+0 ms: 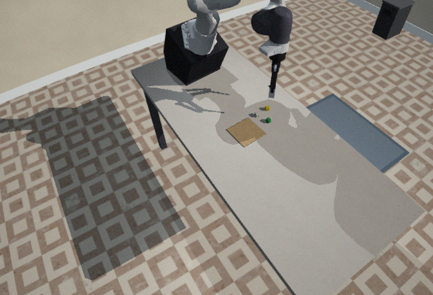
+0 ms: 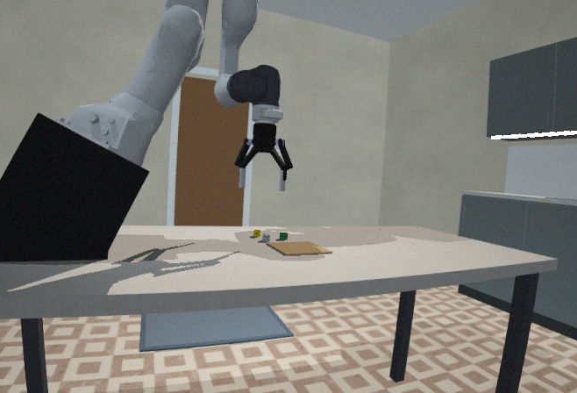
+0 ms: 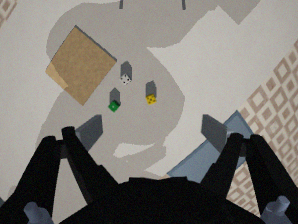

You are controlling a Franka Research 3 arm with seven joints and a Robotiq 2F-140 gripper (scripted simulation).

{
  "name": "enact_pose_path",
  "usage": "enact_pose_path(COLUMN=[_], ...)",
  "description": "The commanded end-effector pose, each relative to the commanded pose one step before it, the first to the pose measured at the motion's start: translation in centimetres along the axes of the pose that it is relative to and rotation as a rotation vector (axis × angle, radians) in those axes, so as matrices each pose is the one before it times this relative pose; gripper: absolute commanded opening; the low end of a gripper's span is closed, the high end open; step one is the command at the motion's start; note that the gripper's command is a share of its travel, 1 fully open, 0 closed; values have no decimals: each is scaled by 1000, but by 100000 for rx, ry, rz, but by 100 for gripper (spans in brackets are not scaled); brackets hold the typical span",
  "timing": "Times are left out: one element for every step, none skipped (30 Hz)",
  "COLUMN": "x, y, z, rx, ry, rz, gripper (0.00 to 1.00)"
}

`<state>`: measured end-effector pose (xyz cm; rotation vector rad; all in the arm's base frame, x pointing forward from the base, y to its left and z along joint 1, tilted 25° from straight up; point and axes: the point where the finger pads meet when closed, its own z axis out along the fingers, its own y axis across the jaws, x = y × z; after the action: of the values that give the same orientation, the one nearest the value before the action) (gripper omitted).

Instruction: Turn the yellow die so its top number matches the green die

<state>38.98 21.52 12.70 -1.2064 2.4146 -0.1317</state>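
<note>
The yellow die [image 1: 267, 108] lies on the table beyond the tan mat [image 1: 246, 132], off it. It also shows in the exterior view [image 2: 256, 232] and the wrist view [image 3: 152, 99]. The green die [image 1: 268, 120] lies near the mat's right corner, on the table, and shows in the exterior view [image 2: 282, 236] and wrist view [image 3: 113, 106]. A white die [image 1: 256, 114] lies to the left of them both. My gripper [image 2: 261, 183] hangs open and empty well above the dice, roughly over the yellow die. The numbers on top are too small to read.
The arm's black base block [image 1: 193, 55] stands at the table's far end. A blue-grey floor mat [image 1: 356, 131] lies on the floor beside the table. The table's right edge runs close behind the yellow die.
</note>
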Motion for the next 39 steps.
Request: enact_pose_path(x=[213,0,0,0,0,0,0,13,72,149,211,138,63,30,84,62,58,62,61,0,0,17,66,12,0,0,0,0,0,0,0,0,0,0,0,0,0,0,0], y=[117,0,0,0,0,0,0,-4,-19,-28,-11,13,12,7,22,21,22,27,31,0,0,9,38,7,0,0,0,0,0,0,0,0,0,0,0,0,0,0,0], z=[4,0,0,0,0,0,0,12,70,143,200,130,60,29,80,60,56,61,61,0,0,17,67,12,0,0,0,0,0,0,0,0,0,0,0,0,0,0,0], rx=[-296,0,0,0,0,0,0,7,34,54,37,1,-5,-4,-15,-16,-18,-23,-26,0,0,-8,-34,-7,0,0,0,0,0,0,0,0,0,0,0,0,0,0,0], ry=[559,0,0,0,0,0,0,2,13,23,20,3,-2,-2,-8,-9,-10,-14,-17,0,0,-5,-24,-5,0,0,0,0,0,0,0,0,0,0,0,0,0,0,0], rz=[-843,0,0,0,0,0,0,-431,-2427,-4994,-6994,-4595,-2113,-1032,-2844,-2143,-2014,-2189,-2199,0,0,-616,-2432,-432,0,0,0,0,0,0,0,0,0,0,0,0,0,0,0], gripper=[100,100,100,100,100,100,100,100,100,100,100,100,100,100,100,100,100,100,100,100,100,100,100,100,100,100,100,100,100,100,100,100,100,100,100,100,100,100,100])
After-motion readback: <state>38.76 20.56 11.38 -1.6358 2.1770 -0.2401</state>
